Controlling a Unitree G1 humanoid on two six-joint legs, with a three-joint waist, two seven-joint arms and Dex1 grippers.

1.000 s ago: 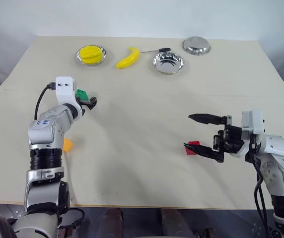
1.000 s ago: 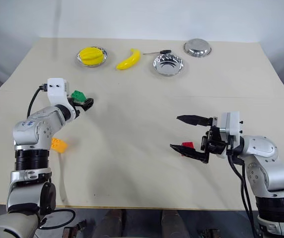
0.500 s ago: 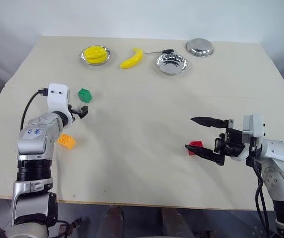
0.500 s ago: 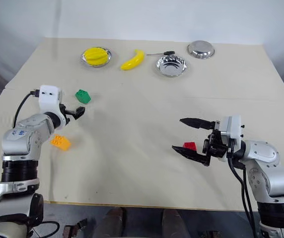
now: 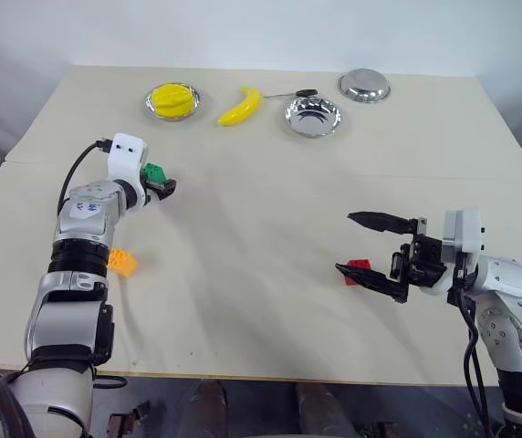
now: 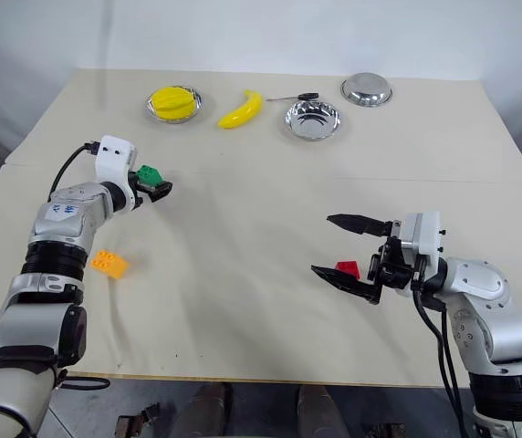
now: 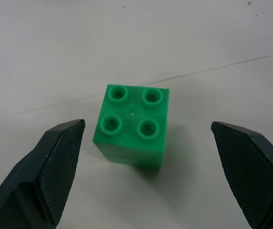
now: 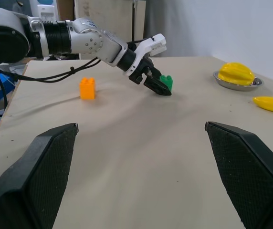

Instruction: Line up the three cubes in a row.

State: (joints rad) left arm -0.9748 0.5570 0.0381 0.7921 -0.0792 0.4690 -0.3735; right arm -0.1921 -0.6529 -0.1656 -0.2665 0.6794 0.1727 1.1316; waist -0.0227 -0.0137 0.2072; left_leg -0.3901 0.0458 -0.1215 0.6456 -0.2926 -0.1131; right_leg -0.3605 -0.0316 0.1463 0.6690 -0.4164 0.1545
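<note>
The green cube (image 7: 131,125) sits studs-up on the table, between the fingers of my open left gripper (image 5: 165,187), which do not touch it. Nearer to me, beside the left forearm, lies the orange-yellow cube (image 5: 122,262). The red cube (image 5: 359,271) rests on the right side, right by the lower finger of my right gripper (image 5: 345,242). That gripper is open, points left and holds nothing. The right wrist view looks across the table at the orange-yellow cube (image 8: 87,88), the green cube (image 8: 165,81) and the left gripper (image 8: 159,88).
Along the far edge stand a steel bowl with a yellow fruit (image 5: 170,99), a banana (image 5: 236,107), an empty steel bowl (image 5: 312,116), a second steel bowl (image 5: 363,85) and a small screwdriver (image 5: 288,93). A seam crosses the tabletop (image 5: 334,173).
My left gripper has moved forward from beside the green cube and rolled, so its open fingers now flank the cube. The right gripper and all cubes have stayed put.
</note>
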